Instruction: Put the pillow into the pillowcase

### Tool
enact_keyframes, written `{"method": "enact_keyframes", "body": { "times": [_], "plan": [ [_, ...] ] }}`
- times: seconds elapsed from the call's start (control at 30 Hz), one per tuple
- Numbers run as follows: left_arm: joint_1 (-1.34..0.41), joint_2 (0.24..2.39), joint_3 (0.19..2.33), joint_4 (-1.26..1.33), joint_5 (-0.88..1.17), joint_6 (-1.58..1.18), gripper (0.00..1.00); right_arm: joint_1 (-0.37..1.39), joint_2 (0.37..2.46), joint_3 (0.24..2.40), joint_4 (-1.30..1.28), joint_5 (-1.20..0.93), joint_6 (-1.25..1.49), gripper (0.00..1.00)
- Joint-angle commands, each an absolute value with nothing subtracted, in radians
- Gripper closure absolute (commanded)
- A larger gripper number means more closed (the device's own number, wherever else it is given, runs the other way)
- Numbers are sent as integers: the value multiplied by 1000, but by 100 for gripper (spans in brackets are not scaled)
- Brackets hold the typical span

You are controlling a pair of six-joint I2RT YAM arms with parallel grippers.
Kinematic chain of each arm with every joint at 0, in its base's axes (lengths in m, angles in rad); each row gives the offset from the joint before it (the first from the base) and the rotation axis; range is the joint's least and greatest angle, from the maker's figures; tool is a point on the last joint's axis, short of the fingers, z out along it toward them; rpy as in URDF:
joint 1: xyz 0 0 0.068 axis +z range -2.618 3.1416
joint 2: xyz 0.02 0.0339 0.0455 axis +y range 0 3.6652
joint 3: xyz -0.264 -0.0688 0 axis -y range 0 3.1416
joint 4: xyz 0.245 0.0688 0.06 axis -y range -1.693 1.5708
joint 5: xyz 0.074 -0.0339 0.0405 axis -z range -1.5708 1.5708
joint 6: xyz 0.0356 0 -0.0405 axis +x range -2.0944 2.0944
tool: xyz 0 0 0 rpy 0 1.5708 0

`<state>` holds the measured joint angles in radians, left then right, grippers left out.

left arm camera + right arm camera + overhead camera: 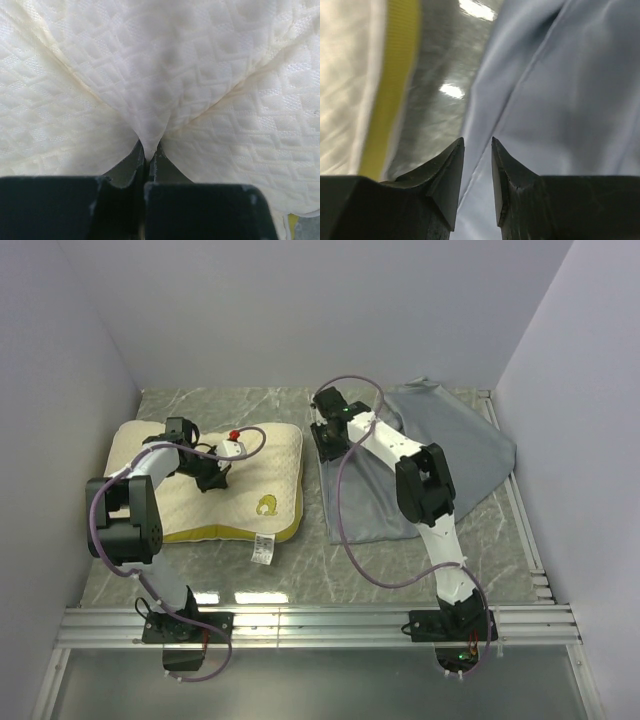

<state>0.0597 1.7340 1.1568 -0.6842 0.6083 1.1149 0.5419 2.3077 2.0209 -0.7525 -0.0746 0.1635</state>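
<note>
Pillow [275, 455] lies flat on the left of the table [400, 570], and the blue-grey pillowcase [470, 455] is spread just beside it, with a strip of bare top between them. We judge both light and soft: the pillow will sag from a single pinch, and the case will slip and bunch. Our left gripper [150, 155] is clenched on a puckered fold of the pillow's cover near its middle; an edge hold should steer better. Our right gripper [477, 145] hovers over the case's pillow-side edge, jaws slightly parted, grasping nothing.
</note>
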Motion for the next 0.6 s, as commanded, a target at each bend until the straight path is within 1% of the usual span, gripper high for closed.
{"method": "enact_keyframes", "body": {
  "times": [0.0, 0.33, 0.57],
  "plan": [
    [75, 1729, 1149, -739, 603, 1111, 100, 534, 2324, 2065, -750, 21, 181, 64],
    [89, 1741, 1157, -723, 589, 1103, 100, 537, 2381, 2060, -755, 34, 179, 64],
    [98, 1750, 1160, -718, 591, 1094, 100, 534, 2396, 2060, -758, 40, 183, 66]
  ]
}}
